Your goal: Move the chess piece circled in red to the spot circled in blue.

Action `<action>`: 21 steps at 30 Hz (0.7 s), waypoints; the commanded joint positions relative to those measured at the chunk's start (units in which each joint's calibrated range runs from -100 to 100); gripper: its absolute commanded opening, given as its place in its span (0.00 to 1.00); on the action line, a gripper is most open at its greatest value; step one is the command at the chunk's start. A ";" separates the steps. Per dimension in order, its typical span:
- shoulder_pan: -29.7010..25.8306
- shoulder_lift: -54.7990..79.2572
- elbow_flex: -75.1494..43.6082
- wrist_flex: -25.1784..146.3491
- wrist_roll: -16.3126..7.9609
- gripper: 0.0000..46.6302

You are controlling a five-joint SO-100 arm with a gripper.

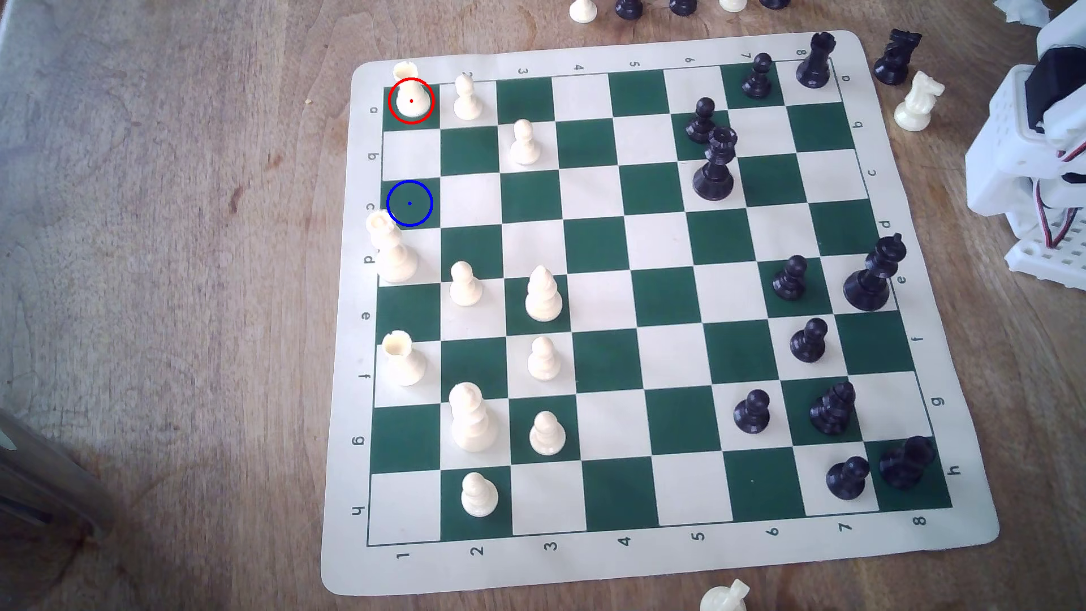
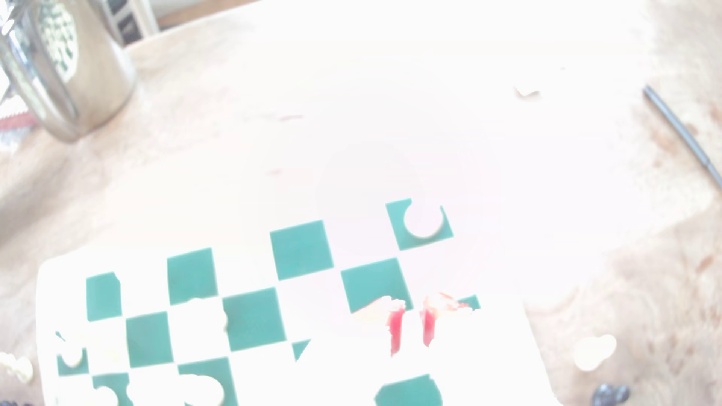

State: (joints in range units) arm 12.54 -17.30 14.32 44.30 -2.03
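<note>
The red-ringed rook (image 1: 411,97) stands upright on the corner green square at row a, column 1, clear across the board (image 1: 593,59) from the arm (image 1: 1040,170), which sits off the opposite side on the surface. The blue-ringed square (image 1: 409,203), two rows along the same column, lies equally far from it. In the washed-out wrist view, the tool (image 2: 413,330) shows two red-tipped fingers slightly apart, holding nothing.

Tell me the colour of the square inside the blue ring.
Dark green square, best seen in the exterior view.
</note>
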 commanded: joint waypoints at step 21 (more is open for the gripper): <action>1.66 44.30 -41.52 -10.40 -2.25 0.22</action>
State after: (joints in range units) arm 13.13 26.35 -20.92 36.65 -4.18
